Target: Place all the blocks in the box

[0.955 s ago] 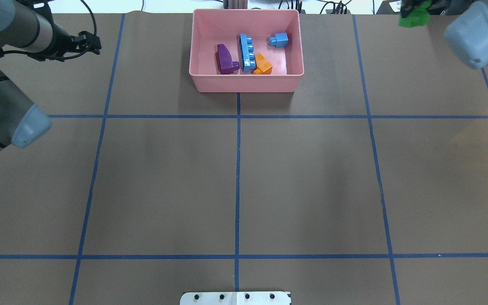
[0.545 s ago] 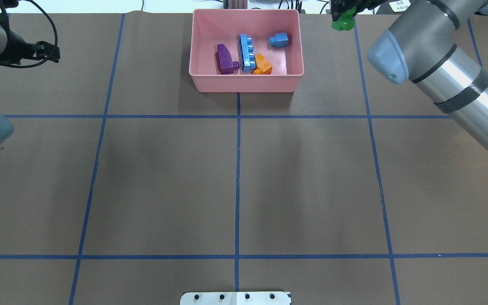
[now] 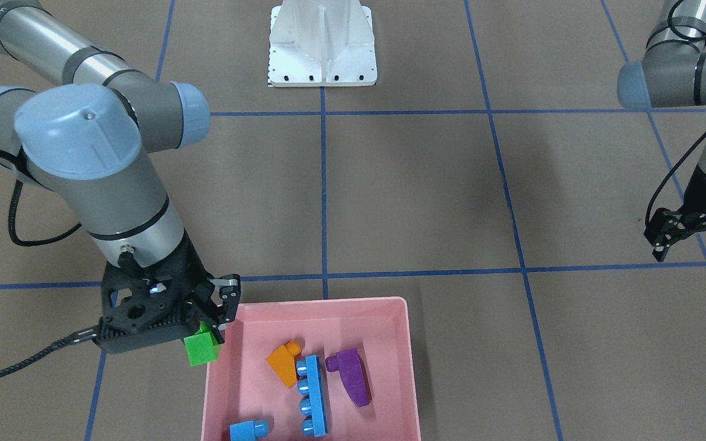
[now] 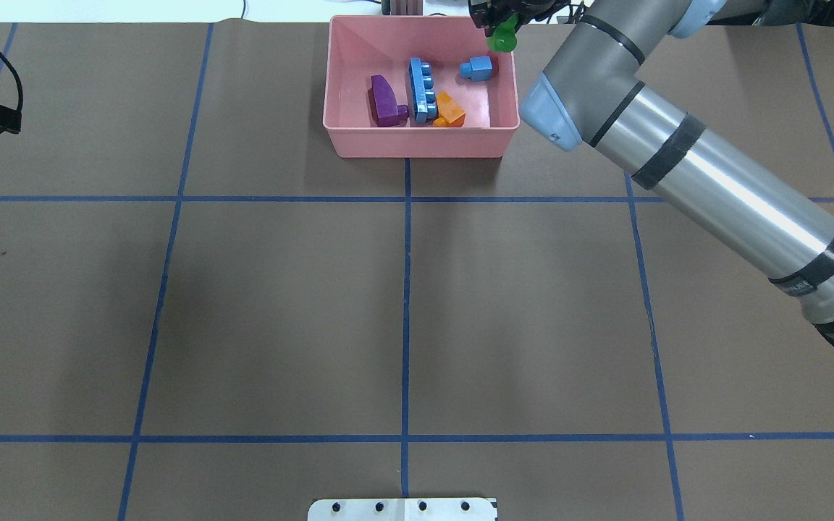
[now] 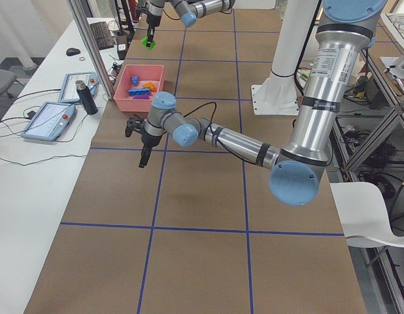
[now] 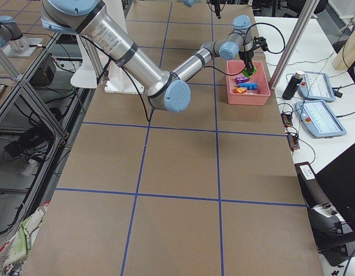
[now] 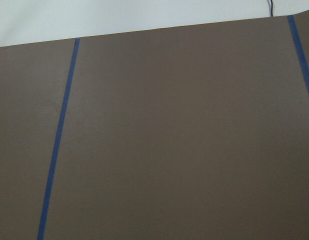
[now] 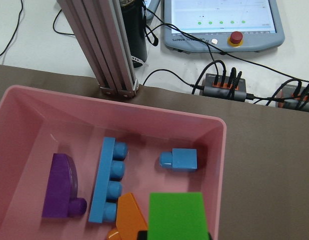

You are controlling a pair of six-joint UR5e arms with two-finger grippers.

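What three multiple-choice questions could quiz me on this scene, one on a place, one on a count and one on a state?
1. Where is the green block relative to the box?
A. Lying inside it
B. Held by the right gripper at its edge
C. On the table, far from it
2. How many blocks lie in the box?
A. Two
B. Six
C. Four
3. What state is the left gripper in?
A. Open, empty
B. Shut on a block
C. Shut on the box
Answers: 1 B, fingers clamp it off the table; 2 C, purple block, orange block, long blue block, small blue block; 3 A, its fingers stand apart, nothing between.
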